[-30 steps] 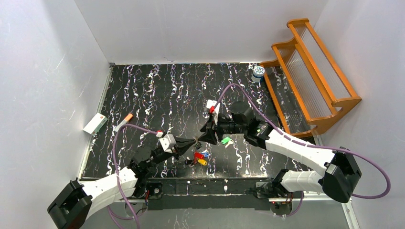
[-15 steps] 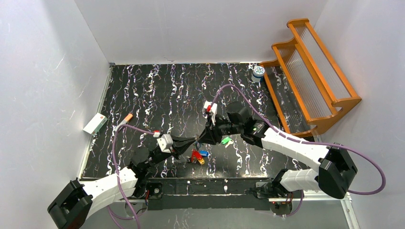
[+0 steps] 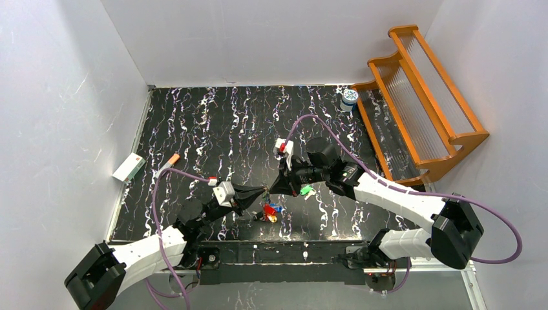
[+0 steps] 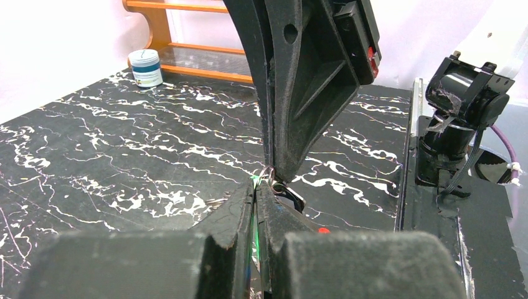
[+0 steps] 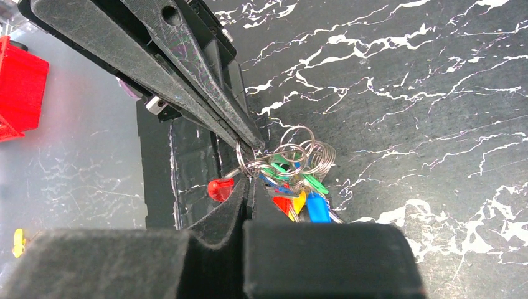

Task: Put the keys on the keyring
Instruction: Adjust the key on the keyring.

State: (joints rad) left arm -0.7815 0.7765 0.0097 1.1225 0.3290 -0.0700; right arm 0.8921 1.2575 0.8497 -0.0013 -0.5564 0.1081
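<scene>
Close to the front edge of the bench (image 3: 213, 123), the two claws meet tip to tip. The left claw (image 3: 263, 190) is shut tight. Its thin tips pinch one loop of the keyring (image 5: 292, 152). The right claw (image 3: 273, 190) is shut too, and the ring's wire runs right into its tips, so it seems to pinch the ring as well.

The keys (image 5: 318, 207) hang on the ring in a bunch: red, yellow, blue and green heads. From the right wrist, the claw's own black pads hide the lower ends of the keys. From the left wrist, the right claw fills the middle, and only a tiny bit of ring peeks out at its tip. From above, the bunch is just small dots of colour below the claw tips.

Just beside the right arm a green key (image 3: 306, 191) lies alone, too small to see well.

Farther back on the left lie a stick with an orange tip (image 3: 169, 161) and a white box (image 3: 128, 166). At the far right stand a round jar (image 3: 349, 98) and a wooden rack (image 3: 420, 97).
</scene>
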